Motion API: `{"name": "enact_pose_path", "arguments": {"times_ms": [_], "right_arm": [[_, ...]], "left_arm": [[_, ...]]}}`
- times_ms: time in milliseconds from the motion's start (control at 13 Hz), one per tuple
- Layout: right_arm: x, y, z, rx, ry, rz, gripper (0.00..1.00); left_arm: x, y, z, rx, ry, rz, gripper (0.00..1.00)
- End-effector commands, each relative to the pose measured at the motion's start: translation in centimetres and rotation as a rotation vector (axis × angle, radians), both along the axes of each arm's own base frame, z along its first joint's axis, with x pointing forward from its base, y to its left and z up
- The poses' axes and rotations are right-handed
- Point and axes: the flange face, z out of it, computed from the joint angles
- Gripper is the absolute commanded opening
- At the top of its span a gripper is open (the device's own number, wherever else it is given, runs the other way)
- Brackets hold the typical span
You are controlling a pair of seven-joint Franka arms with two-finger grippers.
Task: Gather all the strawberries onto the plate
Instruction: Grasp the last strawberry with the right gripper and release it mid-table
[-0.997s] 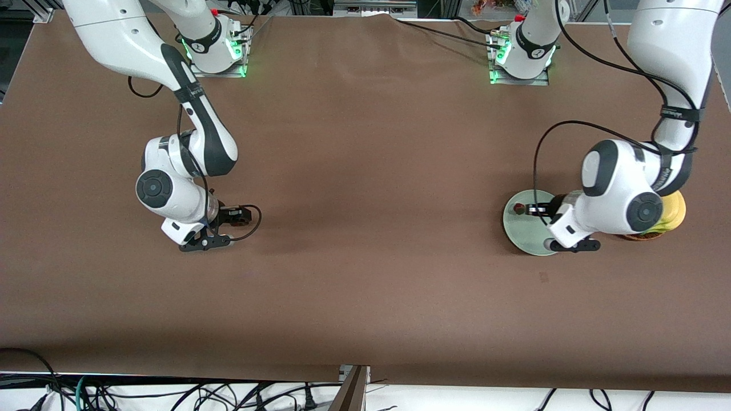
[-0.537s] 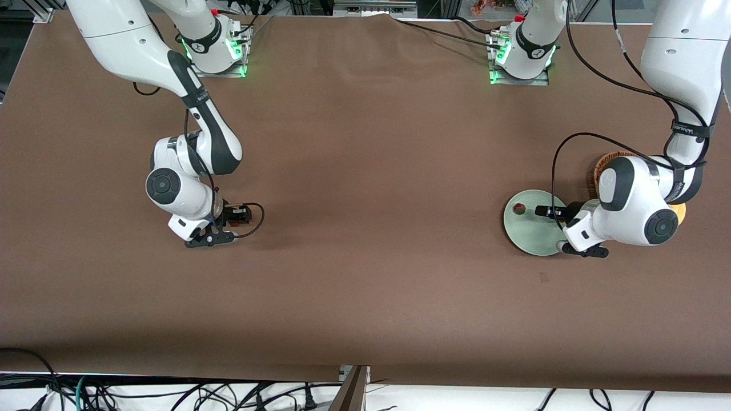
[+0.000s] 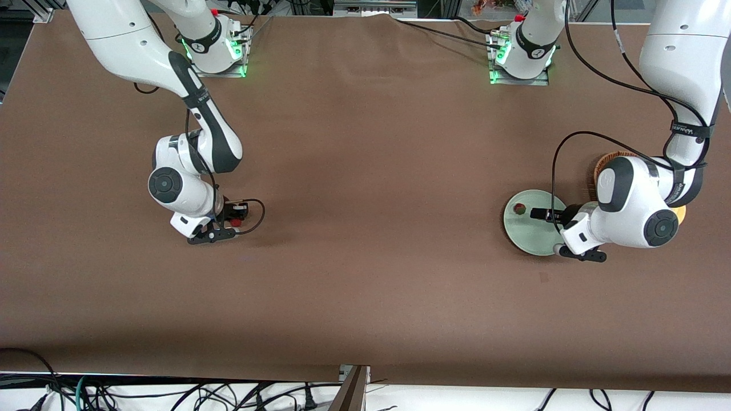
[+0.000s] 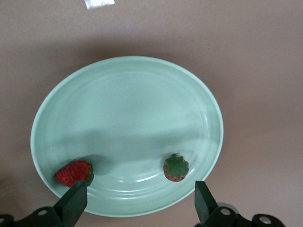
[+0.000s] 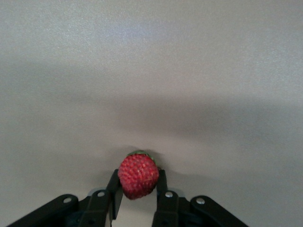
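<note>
Three strawberries total. Two lie in plate toward left arm's end of table: first berry on its side by the rim, second berry green top up, apart from first. Third berry pinched between right gripper fingers, low at the brown table toward right arm's end. Left gripper over plate, fingers wide apart, nothing betw. them. Wicker basket beside plate, mostly hidden by left arm.
</note>
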Motion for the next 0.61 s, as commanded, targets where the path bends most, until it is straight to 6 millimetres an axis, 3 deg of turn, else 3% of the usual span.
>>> {"name": "enact_pose_path", "arguments": {"times_ms": [0, 153, 230, 307, 537], "right_arm": [[-0.2, 0.1, 1.0, 0.021, -0.016, 0.001, 0.22], [0.4, 2.4, 2.2, 0.059, -0.034, -0.029, 0.22], [0.7, 5.0, 3.1, 0.088, -0.047, -0.054, 0.22], [0.7, 7.8, 3.0, 0.107, -0.044, -0.091, 0.22], [0.6, 18.8, 3.7, 0.144, -0.075, -0.188, 0.22]], "left_arm": [[0.8, -0.6, 2.2, 0.01, 0.007, -0.022, 1.0], [1.0, -1.1, 2.6, 0.01, 0.004, -0.029, 1.0], [1.0, -1.4, 2.9, 0.01, 0.0, -0.033, 1.0], [1.0, -2.0, 3.1, 0.011, -0.002, -0.043, 1.0], [0.9, -2.3, 4.7, 0.016, -0.003, -0.048, 1.0]]}}
